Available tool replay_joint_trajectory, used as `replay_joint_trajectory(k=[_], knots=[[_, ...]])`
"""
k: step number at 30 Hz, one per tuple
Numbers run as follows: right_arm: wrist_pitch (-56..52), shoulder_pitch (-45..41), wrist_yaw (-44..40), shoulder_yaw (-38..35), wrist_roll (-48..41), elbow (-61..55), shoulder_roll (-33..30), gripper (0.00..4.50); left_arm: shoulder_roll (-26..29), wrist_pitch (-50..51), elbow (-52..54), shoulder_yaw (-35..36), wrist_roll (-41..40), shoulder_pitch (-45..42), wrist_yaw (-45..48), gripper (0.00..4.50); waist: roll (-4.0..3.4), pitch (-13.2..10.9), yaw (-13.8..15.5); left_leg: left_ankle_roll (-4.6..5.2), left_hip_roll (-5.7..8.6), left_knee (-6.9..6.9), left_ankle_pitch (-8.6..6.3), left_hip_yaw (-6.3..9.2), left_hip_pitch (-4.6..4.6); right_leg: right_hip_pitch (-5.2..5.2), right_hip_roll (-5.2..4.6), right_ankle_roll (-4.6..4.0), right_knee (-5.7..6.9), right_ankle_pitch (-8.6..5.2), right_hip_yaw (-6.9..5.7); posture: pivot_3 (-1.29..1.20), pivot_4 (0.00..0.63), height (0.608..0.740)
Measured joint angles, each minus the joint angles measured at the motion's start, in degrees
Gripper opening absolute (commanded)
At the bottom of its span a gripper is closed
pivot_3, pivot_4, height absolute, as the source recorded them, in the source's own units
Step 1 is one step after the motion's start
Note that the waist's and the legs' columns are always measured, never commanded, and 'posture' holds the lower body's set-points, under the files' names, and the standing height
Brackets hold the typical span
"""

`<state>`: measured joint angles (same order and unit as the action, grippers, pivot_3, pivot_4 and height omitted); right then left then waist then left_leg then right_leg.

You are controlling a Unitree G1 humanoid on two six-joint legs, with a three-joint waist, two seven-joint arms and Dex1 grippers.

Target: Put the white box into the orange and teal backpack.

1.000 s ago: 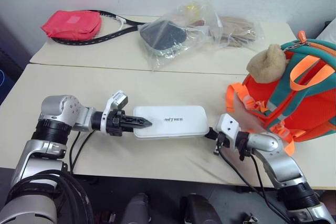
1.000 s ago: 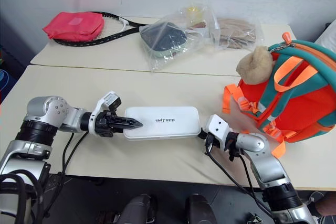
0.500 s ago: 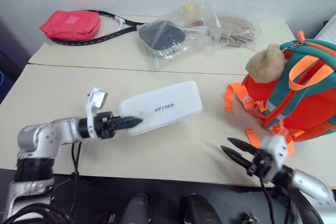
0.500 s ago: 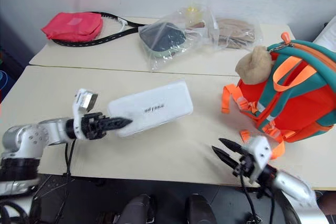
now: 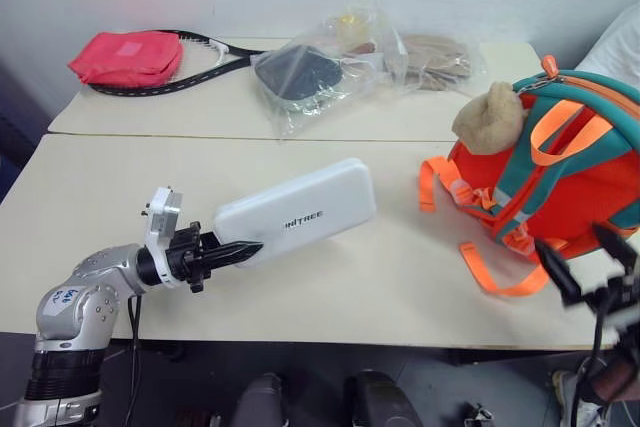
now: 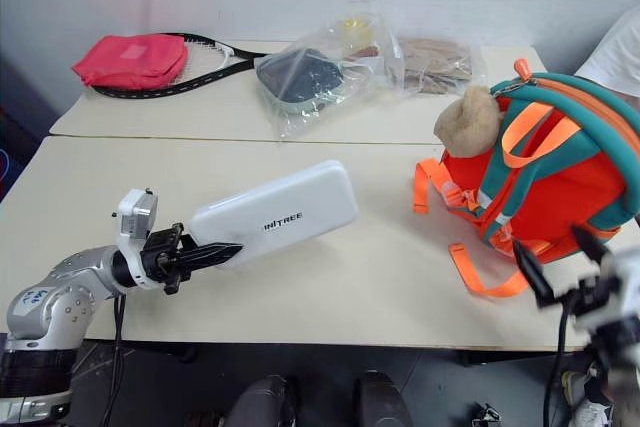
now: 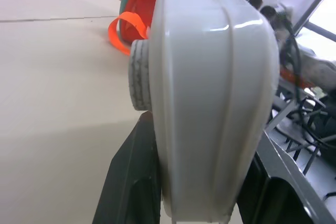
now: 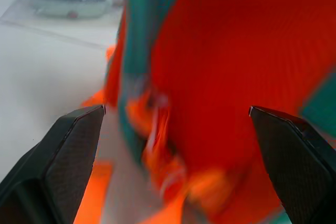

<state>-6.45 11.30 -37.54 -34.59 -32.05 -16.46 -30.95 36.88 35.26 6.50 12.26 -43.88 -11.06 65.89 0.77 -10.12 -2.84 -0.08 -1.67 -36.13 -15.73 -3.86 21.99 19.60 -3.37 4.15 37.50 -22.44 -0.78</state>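
The white box (image 5: 297, 211) is a flat case with dark lettering, and it hangs tilted above the near table. My left gripper (image 5: 238, 248) is shut on its near-left end. In the left wrist view the box's edge (image 7: 210, 93) stands between two black fingers (image 7: 131, 182). The orange and teal backpack (image 5: 560, 177) stands at the right of the table, a tan plush head (image 5: 488, 117) on its left shoulder. My right gripper (image 5: 588, 261) hovers open just in front of the backpack's lower right. Its fingers (image 8: 68, 161) are spread wide before the orange fabric (image 8: 226, 72).
On the far table lie a red pouch (image 5: 124, 55), a racket (image 5: 215, 50), a clear plastic bag with a dark item (image 5: 305, 72) and a tan bundle (image 5: 437, 50). Loose orange straps (image 5: 490, 272) trail from the backpack over the table's front.
My right gripper moved away from the box's right end, opened, and swung out to the right in front of the backpack. My left gripper kept the box, lifting and tilting it.
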Motion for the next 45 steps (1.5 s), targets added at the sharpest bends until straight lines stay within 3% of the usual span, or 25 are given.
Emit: replay_joint_trajectory(k=[4, 7, 14, 17, 19, 25, 29, 33, 37, 41, 45], knots=[[-4.0, -9.5, -2.9, 6.0, -1.4, 4.7, -2.3, 4.48, 0.0, -0.3, -0.1, 0.4, 0.2, 0.7, -0.7, 1.32, 0.00, 0.0, 0.7, -0.38, -0.13, 0.03, 0.22, 0.15, 0.18, 0.17, 0.20, -0.05, 0.04, -0.04, 0.02, 0.00, 0.150, 0.740], [-5.6, -15.6, -5.3, 11.8, -1.3, 7.7, -2.3, 3.89, -0.6, 0.6, 0.3, 2.4, -1.3, 1.4, -2.9, 1.32, 0.00, 0.0, 1.1, -0.22, -0.11, -0.04, 0.13, 0.14, 0.22, 0.19, 0.15, -0.04, 0.09, -0.04, 0.04, 0.00, 0.150, 0.740], [-1.8, -23.6, -6.3, 15.2, 2.5, 17.6, -1.8, 1.43, -3.1, 2.3, 0.2, 10.1, -6.2, 2.3, -10.1, 1.32, 0.02, 0.0, 1.2, -0.09, -0.04, -0.18, 0.07, 0.16, 0.21, 0.11, 0.02, -0.03, 0.10, -0.04, -0.02, 0.00, 0.150, 0.740], [-6.1, -24.4, -9.7, 16.6, -3.1, 15.3, -0.4, 0.42, -3.8, 4.2, -0.9, 13.5, -9.3, 1.2, -13.8, 1.32, 0.02, 0.0, 1.1, -0.11, -0.08, -0.14, 0.08, 0.21, 0.22, 0.13, 0.06, -0.03, 0.13, -0.04, -0.08, 0.00, 0.150, 0.740], [-12.7, -24.6, -10.4, 18.3, -9.7, 10.2, 0.1, 0.03, -3.8, 5.4, -2.1, 14.9, -11.3, -0.3, -15.0, 1.32, 0.01, 0.0, 0.8, -0.12, -0.10, -0.12, 0.09, 0.20, 0.21, 0.14, 0.07, -0.03, 0.16, -0.04, -0.07, 0.00, 0.150, 0.740], [-31.1, -26.3, -9.7, 28.8, -24.8, -10.9, -2.8, 0.02, 0.4, 7.2, -6.9, 16.3, -13.2, -1.4, -11.8, 1.32, 0.04, -0.1, -0.3, -0.17, -0.14, 0.08, 0.11, 0.30, 0.25, 0.23, 0.10, -0.03, 0.18, -0.04, -0.14, 0.00, 0.150, 0.740], [-38.7, -23.4, -8.0, 29.8, -37.5, -18.4, -5.5, 0.02, 3.8, 6.2, -10.2, 14.5, -10.2, -1.3, -6.8, 1.32, 0.17, -0.1, -0.1, 0.03, -0.01, -0.03, 0.00, 0.35, 0.34, 0.17, -0.09, -0.03, 0.02, -0.04, -0.20, 0.00, 0.150, 0.740], [-42.1, -19.1, -9.3, 26.3, -41.2, -18.6, -12.1, 0.02, 5.0, 5.2, -11.3, 14.4, -9.3, -1.4, -3.9, 1.32, 0.42, -0.2, 0.6, 0.19, 0.06, -0.08, -0.10, 0.37, 0.34, 0.00, -0.19, 0.00, -0.30, -0.02, -0.23, 0.00, 0.150, 0.740], [-42.3, -16.0, -12.9, 21.8, -38.5, -13.6, -17.6, 0.02, 6.5, 5.7, -8.8, 16.5, -10.6, 0.2, -2.3, 1.32, 0.52, -0.2, 1.1, 0.17, 0.02, -0.01, -0.11, 0.39, 0.37, 0.01, -0.16, 0.00, -0.44, -0.02, -0.27, 0.00, 0.150, 0.740], [-43.1, -18.1, -11.4, 20.3, -39.9, -8.6, -16.7, 0.02, 6.8, 5.4, -0.9, 17.9, -11.6, -0.2, -2.8, 1.32, 0.49, -0.2, 1.1, 0.16, 0.02, -0.01, -0.10, 0.39, 0.37, 0.01, -0.16, 0.01, -0.42, -0.02, -0.27, 0.00, 0.150, 0.740], [-44.8, -19.9, -12.1, 20.1, -40.8, -7.5, -17.8, 0.02, 6.2, 3.3, 5.5, 14.2, -11.2, -4.5, -4.1, 1.32, 0.46, -0.3, 1.5, 0.16, 0.06, -0.02, -0.10, 0.41, 0.37, -0.03, -0.15, 0.03, -0.42, 0.00, -0.31, 0.00, 0.150, 0.740]])
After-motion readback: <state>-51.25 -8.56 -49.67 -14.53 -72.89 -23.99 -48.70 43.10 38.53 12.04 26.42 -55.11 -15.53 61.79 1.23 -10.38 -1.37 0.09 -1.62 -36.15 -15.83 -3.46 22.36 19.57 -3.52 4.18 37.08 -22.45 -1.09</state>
